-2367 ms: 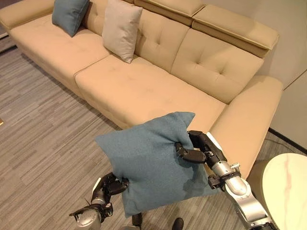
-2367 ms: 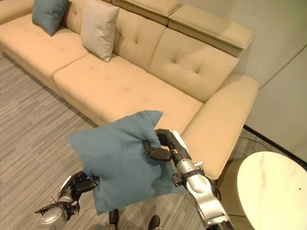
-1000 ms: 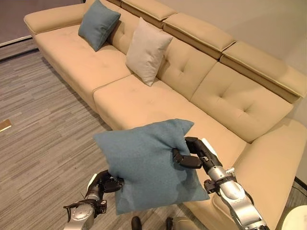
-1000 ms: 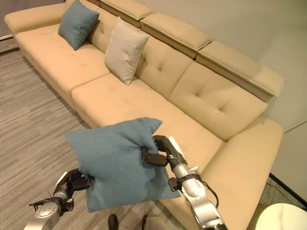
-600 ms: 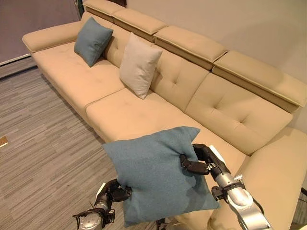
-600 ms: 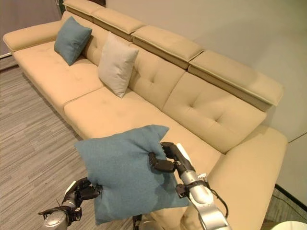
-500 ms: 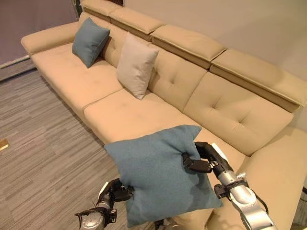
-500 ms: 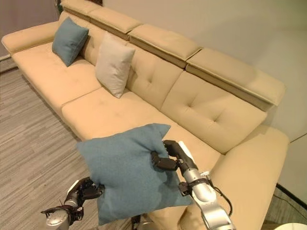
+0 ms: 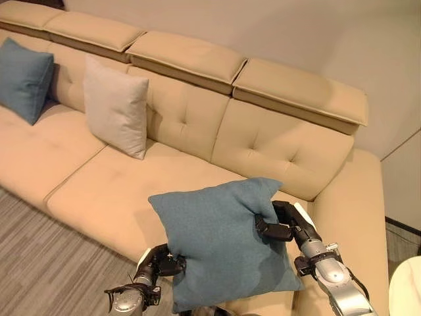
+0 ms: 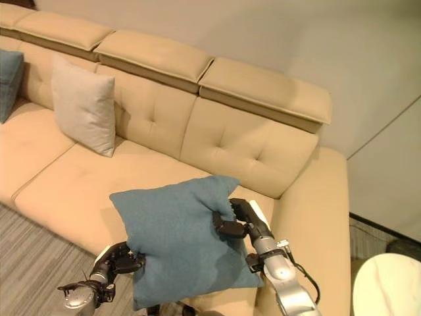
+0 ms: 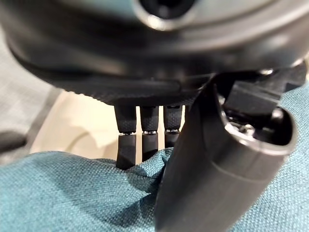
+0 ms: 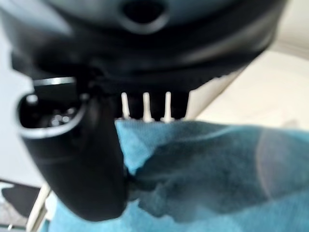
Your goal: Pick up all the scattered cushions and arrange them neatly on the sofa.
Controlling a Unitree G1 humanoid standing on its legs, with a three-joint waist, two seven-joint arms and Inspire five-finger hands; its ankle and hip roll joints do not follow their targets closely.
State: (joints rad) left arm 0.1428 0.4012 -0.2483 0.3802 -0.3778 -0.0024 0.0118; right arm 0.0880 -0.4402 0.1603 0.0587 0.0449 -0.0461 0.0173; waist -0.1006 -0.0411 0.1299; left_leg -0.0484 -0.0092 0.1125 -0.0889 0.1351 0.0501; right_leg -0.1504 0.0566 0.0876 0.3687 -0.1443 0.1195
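Above the sofa (image 9: 118,197) seat, each robot hand, left (image 9: 158,262) and right (image 9: 279,224), pinches the plump teal cushion (image 9: 220,240).

Head eyes overlook one sofa (image 9: 197,178); wrist views seemingly hug cushion (image 11: 72,193).

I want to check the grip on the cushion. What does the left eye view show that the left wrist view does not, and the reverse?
Left eye view, not the wrist view: most of the tan tufted sofa, a beige square cushion and a small teal cushion leaning on its backrest, and the right hand curled into the large teal fabric cushion.
Left wrist view, not the eye view: the left hand from close, its fingers and thumb pinching the fabric.
Both: the large teal fabric cushion and the left hand.
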